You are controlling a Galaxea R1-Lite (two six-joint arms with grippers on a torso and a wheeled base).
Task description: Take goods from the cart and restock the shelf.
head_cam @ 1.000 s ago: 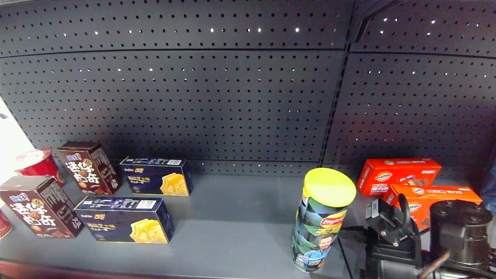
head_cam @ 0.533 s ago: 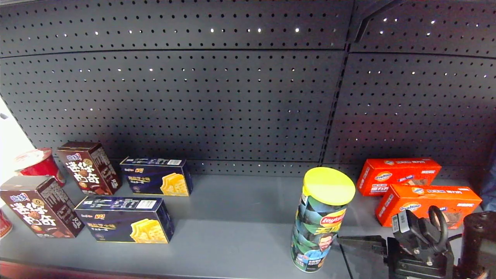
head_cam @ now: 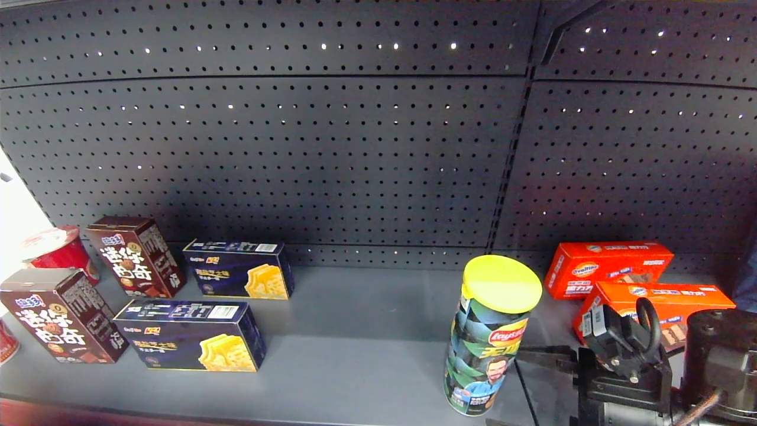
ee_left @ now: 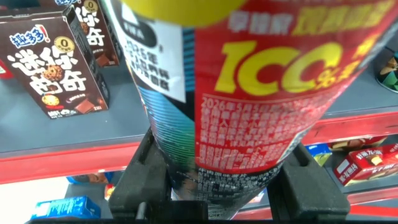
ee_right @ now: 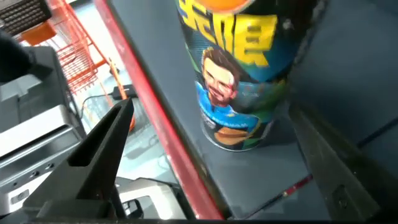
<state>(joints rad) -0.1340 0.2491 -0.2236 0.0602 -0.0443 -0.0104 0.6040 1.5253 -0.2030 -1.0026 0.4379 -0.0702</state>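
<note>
Right gripper point(ee_right: 210, 111) spread beside chip can point(ee_right: 239, 81) (upright on shelf point(head_cam: 355, 331)); left gripper point(ee_left: 227, 180) pinches red canister point(ee_left: 249, 93).

Left end effector point(ee_left: 225, 149) clamps a red can point(ee_left: 261, 81) (fingers point(ee_left: 146, 180) either side); right end effector point(ee_right: 210, 115) gapes wide.

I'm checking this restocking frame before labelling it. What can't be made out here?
- Red cylindrical crisp tube in the left pincer: left wrist view, both ends cut off by picture edges.
- Front orange cardboard box: head view, lower front covered by the right arm.
- Red round container: head view, cut off by the left edge.
- Green-and-black crisp tube: right wrist view, lid cut off by the edge.
</note>
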